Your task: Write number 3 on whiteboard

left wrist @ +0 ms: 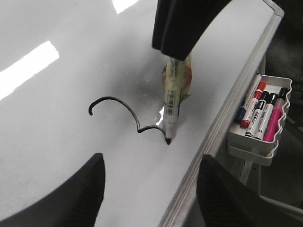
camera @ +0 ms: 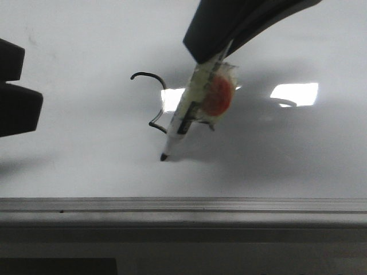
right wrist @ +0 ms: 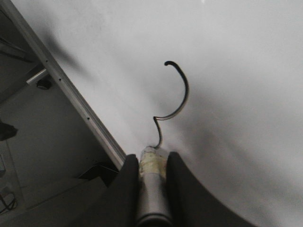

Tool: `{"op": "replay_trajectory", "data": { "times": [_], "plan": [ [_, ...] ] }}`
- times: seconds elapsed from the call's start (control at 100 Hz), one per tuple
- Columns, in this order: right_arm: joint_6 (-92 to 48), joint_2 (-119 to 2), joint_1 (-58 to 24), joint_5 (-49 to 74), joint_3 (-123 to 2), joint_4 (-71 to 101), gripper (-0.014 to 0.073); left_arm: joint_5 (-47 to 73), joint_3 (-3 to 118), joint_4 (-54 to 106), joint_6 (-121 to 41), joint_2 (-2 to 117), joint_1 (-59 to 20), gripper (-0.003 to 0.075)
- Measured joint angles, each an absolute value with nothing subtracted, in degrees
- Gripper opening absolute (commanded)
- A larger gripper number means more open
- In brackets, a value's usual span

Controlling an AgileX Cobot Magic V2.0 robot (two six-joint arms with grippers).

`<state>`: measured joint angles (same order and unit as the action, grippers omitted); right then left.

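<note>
Half of the thin dark hand-drawn number 3 (left wrist: pixel 124 115) is showing on your glossy white whiteboard (left wrist: pixel 57 142). Your right pincer (right wrist: pixel 152 165) is gripping a taped marker (camera: pixel 192 112), tip touching the stroke's end, leaning toward the rail. Your left pincer (left wrist: pixel 149 189) is hovering wide nearby.

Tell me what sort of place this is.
Probably an office or lab writing station: a flat whiteboard with a grey rail, a tray of spare markers clipped beside it, and a marker drawing a line.
</note>
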<state>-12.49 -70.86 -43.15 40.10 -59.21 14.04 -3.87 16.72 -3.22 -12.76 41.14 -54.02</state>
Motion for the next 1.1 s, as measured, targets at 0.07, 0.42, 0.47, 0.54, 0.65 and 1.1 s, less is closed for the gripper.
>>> {"op": "replay_trajectory", "data": {
  "times": [0.07,0.42,0.47,0.54,0.65,1.1],
  "plan": [
    [-12.4,-72.8,-44.3,38.7,-59.2,15.3,-0.0066,-3.9,16.7,-3.1,-12.8,41.1,-54.0,0.0386],
    [-12.1,-74.5,-47.9,37.5,-61.9,14.8,-0.0066,-4.2,16.7,-2.4,-12.8,41.3,-54.0,0.0386],
    [-12.1,-73.6,-48.6,37.7,-62.0,14.3,-0.0066,-4.7,16.7,-2.1,-12.8,42.1,-54.0,0.0386],
    [-12.1,-72.9,-49.8,37.8,-62.0,14.2,-0.0066,-5.8,16.7,-1.9,-12.8,43.8,-54.6,0.0386],
    [-12.3,-72.8,-51.8,37.8,-62.0,14.1,-0.0066,-9.0,16.7,-1.0,-12.8,47.1,-55.5,0.0386],
    [-12.4,-72.8,-56.1,36.0,-62.0,13.8,-0.0066,-16.0,16.7,4.4,-12.8,56.6,-56.0,0.0137]
  ]
}}
